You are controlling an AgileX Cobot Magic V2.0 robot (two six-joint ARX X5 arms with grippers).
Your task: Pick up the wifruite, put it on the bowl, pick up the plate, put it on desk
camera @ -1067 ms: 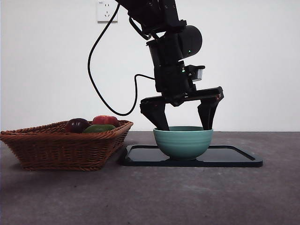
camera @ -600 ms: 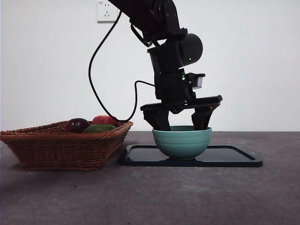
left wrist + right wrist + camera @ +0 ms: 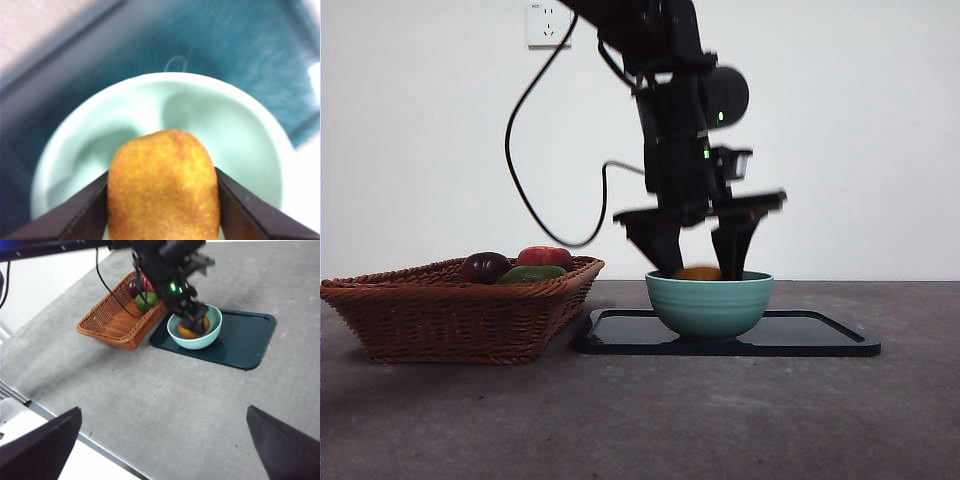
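Note:
My left gripper [image 3: 698, 262] is shut on the wifruite [image 3: 163, 185], a dull orange-brown fruit, with a black jaw pressed against each side. The fruit sits at the rim of the mint-green bowl [image 3: 710, 305], its top just showing [image 3: 698, 272]. In the right wrist view the left gripper [image 3: 194, 322] and fruit [image 3: 192, 331] are inside the bowl [image 3: 194, 336]. The bowl stands on the plate [image 3: 820, 336], a flat dark teal tray on the desk [image 3: 640, 420]. My right gripper [image 3: 160, 450] hangs open high over the desk's near part, holding nothing.
A brown wicker basket [image 3: 450, 310] stands left of the plate, almost touching it, holding a red fruit [image 3: 545, 256], a dark purple fruit [image 3: 483, 266] and a green one [image 3: 532, 273]. A black cable [image 3: 520, 170] loops from the left arm above the basket.
The left gripper's jaws, wide apart inside the bowl a second ago, have come together on the wifruite. The fruit now shows at the bowl's rim, where it was hidden before.

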